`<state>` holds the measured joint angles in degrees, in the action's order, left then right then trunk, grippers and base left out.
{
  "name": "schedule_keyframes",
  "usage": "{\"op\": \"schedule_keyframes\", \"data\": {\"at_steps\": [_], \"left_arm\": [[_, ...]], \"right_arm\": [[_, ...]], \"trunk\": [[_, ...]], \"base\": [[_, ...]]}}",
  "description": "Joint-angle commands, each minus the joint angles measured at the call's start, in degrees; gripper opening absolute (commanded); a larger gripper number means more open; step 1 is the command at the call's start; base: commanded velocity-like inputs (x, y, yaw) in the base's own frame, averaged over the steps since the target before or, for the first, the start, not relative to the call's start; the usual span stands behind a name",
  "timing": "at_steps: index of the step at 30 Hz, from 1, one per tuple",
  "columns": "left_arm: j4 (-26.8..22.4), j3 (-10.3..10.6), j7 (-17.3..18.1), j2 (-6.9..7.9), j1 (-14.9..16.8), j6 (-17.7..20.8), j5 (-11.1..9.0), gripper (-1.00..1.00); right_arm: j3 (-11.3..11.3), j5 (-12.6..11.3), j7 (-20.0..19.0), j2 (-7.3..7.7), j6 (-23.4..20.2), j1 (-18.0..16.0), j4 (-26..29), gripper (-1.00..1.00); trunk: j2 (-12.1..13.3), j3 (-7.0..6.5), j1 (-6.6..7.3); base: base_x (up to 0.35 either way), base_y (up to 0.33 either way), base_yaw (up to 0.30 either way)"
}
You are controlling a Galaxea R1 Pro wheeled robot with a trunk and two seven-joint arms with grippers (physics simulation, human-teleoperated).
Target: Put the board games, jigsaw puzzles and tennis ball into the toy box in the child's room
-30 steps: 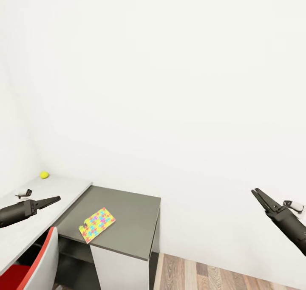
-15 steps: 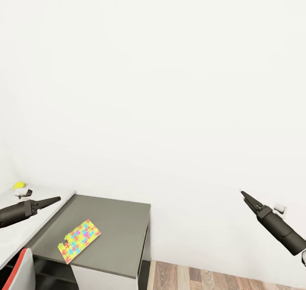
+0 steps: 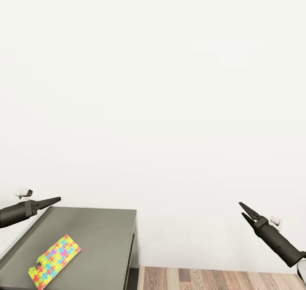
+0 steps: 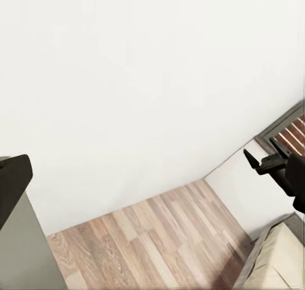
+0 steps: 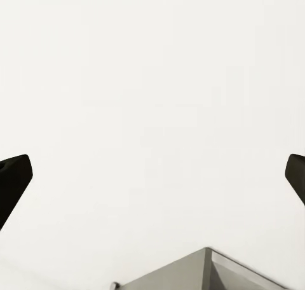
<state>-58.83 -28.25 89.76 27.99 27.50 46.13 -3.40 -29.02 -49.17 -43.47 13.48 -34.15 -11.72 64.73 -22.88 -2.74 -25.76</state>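
Jigsaw puzzle (image 3: 54, 261) lies on the cabinet top (image 3: 102, 235); right tool (image 3: 243, 210) parted, empty; left tool (image 3: 53, 201) unclear.

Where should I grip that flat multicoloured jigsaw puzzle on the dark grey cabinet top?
The flat multicoloured jigsaw puzzle lies flush on the dark grey cabinet top, so there's little edge to pinch. Probably best: left gripper, from above, across its narrow width near the front end, closest to the cabinet's edge.

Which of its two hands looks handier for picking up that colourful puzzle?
Probably the left hand: it hangs over the dark cabinet top where the puzzle lies. The right hand is off beyond the cabinet's edge.
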Motion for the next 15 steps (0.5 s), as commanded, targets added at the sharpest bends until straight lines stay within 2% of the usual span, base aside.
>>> {"op": "schedule_keyframes", "data": {"at_steps": [1,7,12,15], "left_arm": [[0.0,0.0,0.2,-0.01,0.0,0.6,0.0,1.0],[0.2,0.1,0.2,-0.11,0.0,0.6,0.1,1.0],[0.2,0.1,0.2,-0.16,0.0,0.6,0.1,1.0],[0.2,0.2,0.2,-0.2,0.0,0.7,0.1,1.0]], "right_arm": [[0.0,-0.3,0.0,-0.02,-0.3,0.0,0.0,1.0],[0.1,-0.2,0.0,-0.03,-0.2,-0.1,0.0,1.0],[0.3,-0.1,0.0,-0.05,-0.1,-0.1,0.2,1.0],[1.3,-0.1,0.0,-0.03,0.0,-0.1,0.2,1.0]], "trunk": [[0.0,0.02,-0.02],[0.0,0.02,-0.02],[0.0,0.02,-0.02],[0.0,0.02,-0.02]], "base": [[0.006,0.061,-0.05],[0.041,0.084,-0.019],[0.133,0.09,0.017],[0.173,0.1,0.103]]}}
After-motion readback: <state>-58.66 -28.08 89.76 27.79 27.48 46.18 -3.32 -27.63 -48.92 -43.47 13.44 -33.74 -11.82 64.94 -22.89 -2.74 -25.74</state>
